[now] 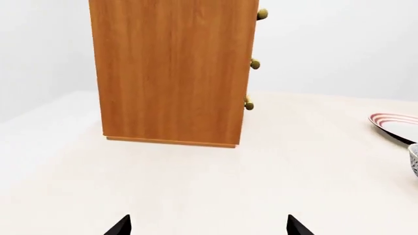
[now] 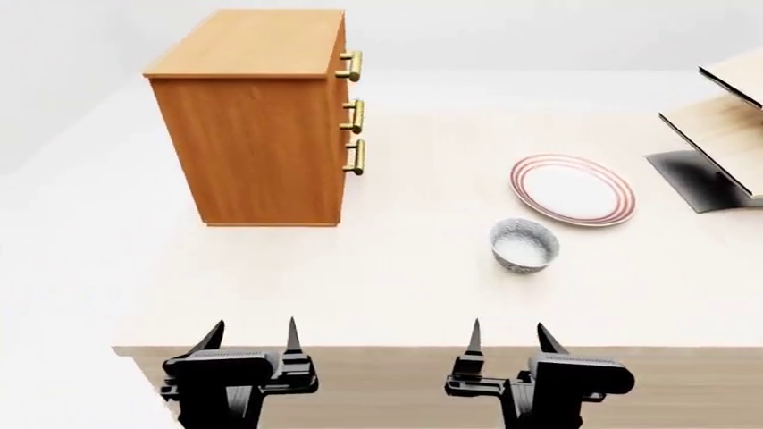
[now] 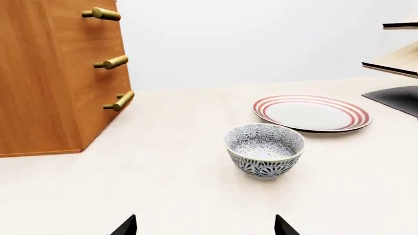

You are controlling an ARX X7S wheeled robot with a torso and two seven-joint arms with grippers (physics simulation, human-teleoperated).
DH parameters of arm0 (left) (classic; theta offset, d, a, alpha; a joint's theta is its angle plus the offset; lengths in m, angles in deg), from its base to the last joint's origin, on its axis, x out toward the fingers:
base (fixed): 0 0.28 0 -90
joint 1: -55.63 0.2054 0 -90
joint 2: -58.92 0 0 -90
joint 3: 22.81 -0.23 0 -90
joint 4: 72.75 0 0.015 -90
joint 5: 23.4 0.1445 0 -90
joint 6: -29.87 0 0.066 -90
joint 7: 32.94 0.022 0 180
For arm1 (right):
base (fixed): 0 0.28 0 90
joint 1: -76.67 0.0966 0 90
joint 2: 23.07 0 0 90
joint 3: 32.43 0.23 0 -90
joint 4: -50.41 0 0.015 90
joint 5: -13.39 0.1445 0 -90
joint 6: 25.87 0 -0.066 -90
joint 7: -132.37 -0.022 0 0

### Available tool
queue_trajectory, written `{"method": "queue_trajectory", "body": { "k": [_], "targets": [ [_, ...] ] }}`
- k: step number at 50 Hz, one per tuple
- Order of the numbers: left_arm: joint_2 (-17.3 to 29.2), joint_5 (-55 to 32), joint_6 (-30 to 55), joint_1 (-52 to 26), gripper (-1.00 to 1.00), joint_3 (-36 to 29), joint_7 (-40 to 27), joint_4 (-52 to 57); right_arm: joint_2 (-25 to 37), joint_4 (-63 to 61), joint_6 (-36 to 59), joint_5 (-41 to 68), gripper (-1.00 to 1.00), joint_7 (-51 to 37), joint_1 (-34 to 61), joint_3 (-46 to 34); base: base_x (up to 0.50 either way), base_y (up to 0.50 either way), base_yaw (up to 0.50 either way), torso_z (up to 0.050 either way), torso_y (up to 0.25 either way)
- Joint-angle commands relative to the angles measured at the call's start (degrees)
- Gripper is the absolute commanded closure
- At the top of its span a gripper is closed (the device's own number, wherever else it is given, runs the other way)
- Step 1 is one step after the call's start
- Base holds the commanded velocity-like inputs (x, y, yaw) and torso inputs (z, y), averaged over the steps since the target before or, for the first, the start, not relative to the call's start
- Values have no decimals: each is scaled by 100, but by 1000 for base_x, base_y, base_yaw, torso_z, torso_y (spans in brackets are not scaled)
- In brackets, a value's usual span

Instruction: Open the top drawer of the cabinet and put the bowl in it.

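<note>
The orange-brown cabinet [image 2: 256, 125] stands at the table's far left, its three drawers facing right, all shut. The top drawer's brass handle [image 2: 349, 65] is uppermost; it also shows in the right wrist view [image 3: 101, 13]. The cabinet's side shows in the upper part of the left wrist view [image 1: 173, 73]. The grey-blue speckled bowl [image 2: 524, 244] stands upright on the table right of the cabinet, also in the right wrist view [image 3: 265, 149]. My left gripper [image 2: 252, 335] and right gripper [image 2: 509, 337] are open and empty at the table's near edge, well short of both.
A flat white plate with red rings [image 2: 573, 189] lies just behind the bowl. A pale tilted wooden shelf rack [image 2: 727, 112] on a dark base stands at the far right. The table's front edge [image 2: 394, 350] runs just under both grippers.
</note>
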Motion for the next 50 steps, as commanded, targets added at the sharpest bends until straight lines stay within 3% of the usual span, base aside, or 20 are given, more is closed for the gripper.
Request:
{"method": "queue_trajectory", "body": {
  "k": [1, 19, 26, 30, 34, 37, 39, 43, 45, 50],
  "targets": [
    [46, -70, -23, 6, -100, -48, -55, 9, 45, -22, -10, 74, -100, -60, -10, -52, 16, 500, 0, 0, 0],
    [96, -167, -94, -10, -100, -98, -131, -65, 76, 103, -160, 173, -100, -136, 11, -105, 15, 500, 0, 0, 0],
    [143, -164, -103, -275, -100, 36, -293, -168, 106, 124, -299, 251, -100, -106, 6, -106, 5, 35, 0, 0, 0],
    [376, -331, 300, -1349, -100, 687, -755, -349, 281, -540, -279, 122, -100, -239, -32, -53, 0, 0, 0, 0, 0],
    [753, -145, 581, -2944, -100, 1200, -1328, -1247, 723, -1935, 508, 239, -100, -342, 244, 153, 0, 0, 0, 0, 0],
    [997, 201, 318, -4176, -100, 1337, -1714, -2627, 1080, -2715, 1484, 409, -100, -406, 897, 327, 0, 0, 0, 0, 0],
    [1157, 398, -82, -5209, -100, 1402, -1965, -4123, 1326, -3056, 2495, 839, -100, -394, 1723, 501, 0, 0, 0, 0, 0],
    [1354, 589, -1265, -7249, -100, 1357, -1919, -7560, 1529, -2438, 3595, 1263, -100, -254, 3566, 570, 0, 0, 0, 0, 0],
    [1351, 626, -967, -7396, -100, 1419, -1969, -7699, 1502, -1800, 3734, 1320, -100, -119, 4278, 535, 0, 0, 0, 0, 0],
    [1388, 906, -474, -7576, -100, 1559, -2249, -7700, 1385, 434, 2999, 977, -100, 194, 5843, 475, 0, 0, 0, 0, 0]
  ]
}}
